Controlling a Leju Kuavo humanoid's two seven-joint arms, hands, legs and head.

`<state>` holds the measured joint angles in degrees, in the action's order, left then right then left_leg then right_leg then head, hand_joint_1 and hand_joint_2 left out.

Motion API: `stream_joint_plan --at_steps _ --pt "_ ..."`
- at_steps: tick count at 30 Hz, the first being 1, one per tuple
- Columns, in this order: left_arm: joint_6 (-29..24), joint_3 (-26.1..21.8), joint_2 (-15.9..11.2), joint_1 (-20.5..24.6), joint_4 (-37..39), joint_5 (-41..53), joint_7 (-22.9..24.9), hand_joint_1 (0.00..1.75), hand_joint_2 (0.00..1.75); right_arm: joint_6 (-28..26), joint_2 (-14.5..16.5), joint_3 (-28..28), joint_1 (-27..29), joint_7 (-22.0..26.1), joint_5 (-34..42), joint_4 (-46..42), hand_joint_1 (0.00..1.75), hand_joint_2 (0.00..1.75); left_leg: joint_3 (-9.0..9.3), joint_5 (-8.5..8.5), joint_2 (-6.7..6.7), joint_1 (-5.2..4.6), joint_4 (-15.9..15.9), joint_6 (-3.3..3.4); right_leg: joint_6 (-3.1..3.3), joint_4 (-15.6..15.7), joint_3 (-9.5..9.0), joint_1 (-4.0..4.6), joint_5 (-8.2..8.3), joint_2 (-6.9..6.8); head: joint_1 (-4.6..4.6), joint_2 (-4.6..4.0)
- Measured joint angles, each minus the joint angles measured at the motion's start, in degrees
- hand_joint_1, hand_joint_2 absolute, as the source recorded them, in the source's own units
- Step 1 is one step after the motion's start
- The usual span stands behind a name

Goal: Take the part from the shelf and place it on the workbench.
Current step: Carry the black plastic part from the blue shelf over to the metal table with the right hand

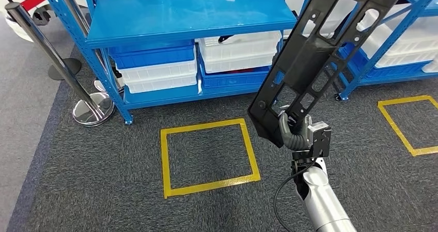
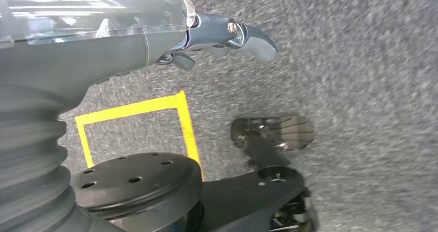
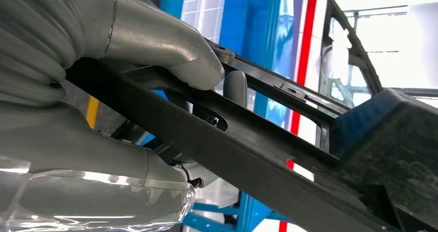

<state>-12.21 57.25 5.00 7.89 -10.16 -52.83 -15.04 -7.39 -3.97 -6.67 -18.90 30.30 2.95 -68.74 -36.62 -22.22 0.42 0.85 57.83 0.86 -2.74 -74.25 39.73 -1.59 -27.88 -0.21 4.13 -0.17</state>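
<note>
Part, a long black perforated bracket, was off the shelf and carried in the right robot hand, which gripped its lower end. You held it raised and tilted, upper end leaning up past the blue shelf's edge; judgement: this kept the long piece off the carpet and the racks while carrying. In the right wrist view the thumb pressed on one rail with a finger hooked through a slot, a firm hold for a top-heavy load. Left robot hand hung over the carpet, holding nothing, fingers loosely extended. A yellow tape square lay on the floor beside the right arm. No desk was visible; placement not yet done.
</note>
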Motion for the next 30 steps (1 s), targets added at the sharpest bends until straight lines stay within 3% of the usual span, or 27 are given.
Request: stream_joint_plan --at_steps 1,3,4,5,7,8,9,11,12,13,14,15,16,18,20,22,23,24,26,28,29,30 --pt "0.0 0.1 0.0 0.0 0.0 0.0 -0.2 0.00 1.75 0.2 0.0 0.0 -0.2 0.0 -0.1 0.1 1.75 1.75 -1.00 0.66 0.00 0.03 0.3 -0.31 -0.05 3.0 -3.04 -0.21 0.74 0.05 0.00 0.01" --pt "0.0 0.3 0.0 0.2 0.0 0.0 -0.4 0.00 1.75 0.5 0.2 0.0 -0.9 0.1 -0.4 0.3 1.75 1.75 -2.38 1.98 -0.05 0.00 0.5 -1.06 0.39 11.4 -9.37 -0.08 -1.18 0.22 0.01 0.01" --pt "0.0 0.4 0.0 0.3 0.0 0.0 -0.5 0.00 1.75 0.6 0.2 0.0 -1.1 0.1 -0.5 0.5 1.75 1.75 -2.69 2.73 -0.07 -0.03 0.4 -1.43 0.80 14.4 -11.13 0.13 -2.44 0.29 0.02 0.01" --pt "0.0 0.5 -0.1 0.3 0.0 0.0 -0.6 0.00 1.75 0.6 0.3 0.0 -1.3 0.1 -0.5 0.6 1.75 1.75 -2.84 3.51 -0.09 -0.03 0.0 -1.83 1.35 16.0 -11.64 0.41 -2.93 0.31 0.03 0.01" --pt "-0.4 0.6 -0.1 0.1 0.0 0.1 -0.5 0.00 1.75 0.6 0.4 0.0 -1.3 0.2 -0.6 0.9 1.75 1.75 -3.30 4.10 -0.16 0.16 -0.5 -2.56 2.61 16.4 -10.65 0.44 -1.82 0.14 0.03 0.00" --pt "-0.6 0.6 -0.2 -0.1 0.0 0.2 -0.3 0.00 1.75 0.5 0.4 0.0 -1.2 0.2 -0.7 1.0 1.75 1.75 -3.79 2.77 -0.20 0.25 0.2 -2.83 3.28 16.5 -10.08 0.43 -1.17 0.11 0.03 0.00" --pt "-0.7 0.7 -0.3 -0.2 0.1 0.4 -0.1 0.00 1.75 0.3 0.5 0.0 -1.2 0.2 -0.9 1.0 1.75 1.75 -4.50 0.29 -0.23 0.33 2.2 -2.99 3.83 16.6 -9.46 0.40 -0.45 0.10 0.03 0.00" --pt "-0.6 0.9 -0.4 -0.3 0.1 0.9 0.7 0.00 1.75 -0.4 0.5 0.0 -1.1 0.2 -1.7 1.0 1.75 1.75 -6.28 -5.83 -0.24 0.35 9.4 -3.14 4.41 16.5 -7.99 0.70 0.88 0.35 0.04 0.00" --pt "-0.5 1.2 -0.5 -0.3 0.1 1.2 1.0 0.00 1.75 -0.7 0.5 0.1 -1.1 0.1 -2.1 1.0 1.75 1.75 -6.96 -7.50 -0.24 0.34 13.3 -3.19 4.52 16.5 -7.22 0.90 1.53 0.56 0.04 0.00" --pt "-0.5 1.5 -0.6 -0.3 0.1 1.4 1.2 0.00 1.75 -1.1 0.5 0.2 -1.1 0.0 -2.4 1.0 1.75 1.75 -7.12 -7.60 -0.26 0.31 16.2 -3.13 4.59 16.4 -6.40 1.11 2.17 0.87 0.04 0.00" --pt "-0.5 1.8 -0.7 -0.4 0.1 1.6 1.4 0.00 1.75 -1.2 0.3 0.3 -1.1 -0.2 -2.6 1.0 1.75 1.75 -6.40 -6.51 -0.32 0.23 17.2 -2.92 4.60 16.3 -5.60 1.33 2.79 1.30 0.04 0.00" --pt "-0.5 2.0 -0.7 -0.6 0.1 1.7 1.5 0.00 1.75 -1.3 0.2 0.4 -1.2 -0.3 -2.7 1.0 1.75 1.75 -4.60 -5.00 -0.57 0.09 16.0 -2.50 4.57 16.3 -4.86 1.55 3.37 1.83 0.04 0.00" --pt "-0.6 2.1 -0.8 -0.8 0.2 1.8 1.5 0.00 1.75 -1.3 0.0 0.6 -1.2 -0.4 -2.7 0.9 1.75 1.75 -1.76 -3.90 -1.37 -0.11 12.8 -1.85 4.52 16.2 -4.23 1.66 3.91 2.36 0.04 0.00" --pt "-0.7 2.3 -1.1 -1.2 0.3 2.0 1.5 0.00 1.75 -1.1 -0.3 0.8 -1.3 -0.5 -2.7 0.8 1.75 1.75 4.47 -4.53 -3.20 -0.43 4.4 -0.78 4.21 15.9 -3.29 1.91 4.78 3.36 0.04 0.00" --pt "-0.8 2.6 -1.3 -1.5 0.3 2.1 1.4 0.00 1.75 -1.1 -0.7 1.0 -1.5 -0.5 -2.7 0.8 1.75 1.75 7.25 -6.02 -3.64 -0.65 -0.1 -0.57 3.57 15.9 -2.72 1.84 5.61 4.19 0.03 0.00" --pt "-0.8 3.1 -1.2 -1.7 0.3 2.3 1.5 0.00 1.75 -1.0 -1.2 1.3 -1.6 -0.5 -2.8 0.7 1.75 1.75 7.27 -5.56 -2.56 -0.57 -1.0 -0.30 2.85 15.8 -2.29 1.69 6.09 4.54 0.03 0.00" --pt "-0.9 3.2 -1.2 -1.8 0.4 2.3 1.6 0.00 1.75 -0.8 -1.5 1.4 -1.9 -0.5 -2.8 0.6 1.75 1.75 7.18 -5.10 -1.87 -0.45 -1.3 0.06 2.57 14.9 -1.76 1.64 5.40 3.96 0.02 0.00" --pt "-0.9 3.4 -1.2 -1.9 0.4 2.4 1.6 0.00 1.75 -0.7 -1.7 1.5 -2.3 -0.6 -2.9 0.6 1.75 1.75 6.96 -4.61 -1.16 -0.30 -1.6 0.36 2.28 12.9 -0.79 1.56 3.92 3.07 0.01 0.00" --pt "-0.7 3.5 -1.3 -2.1 0.4 2.4 1.5 0.00 1.75 -0.4 -2.2 1.5 -3.3 -0.6 -3.0 0.7 1.75 1.75 6.22 -3.94 0.24 -0.27 -1.7 0.63 1.60 6.0 2.20 1.06 -0.40 1.29 -0.01 0.00" --pt "-0.5 3.6 -1.3 -2.4 0.5 2.5 1.1 0.00 1.75 -0.2 -2.9 1.5 -4.0 -0.7 -3.1 1.0 1.75 1.75 5.46 -3.49 1.54 -0.15 -1.6 0.42 0.75 0.3 4.05 0.34 -2.67 0.72 -0.01 0.00" --pt "-0.4 3.7 -1.3 -2.5 0.5 2.5 0.9 0.00 1.75 -0.1 -3.3 1.5 -4.3 -0.8 -3.2 1.1 1.75 1.75 5.13 -3.35 2.17 -0.02 -1.4 0.25 0.35 0.3 3.49 -0.03 -2.37 0.47 -0.02 0.00" --pt "-0.3 3.8 -1.3 -2.5 0.5 2.6 0.8 0.00 1.75 0.0 -3.6 1.5 -4.4 -0.8 -3.2 1.1 1.75 1.75 4.85 -3.30 2.78 0.17 -1.2 0.01 -0.03 2.7 1.65 -0.38 -1.15 0.04 -0.02 0.00"
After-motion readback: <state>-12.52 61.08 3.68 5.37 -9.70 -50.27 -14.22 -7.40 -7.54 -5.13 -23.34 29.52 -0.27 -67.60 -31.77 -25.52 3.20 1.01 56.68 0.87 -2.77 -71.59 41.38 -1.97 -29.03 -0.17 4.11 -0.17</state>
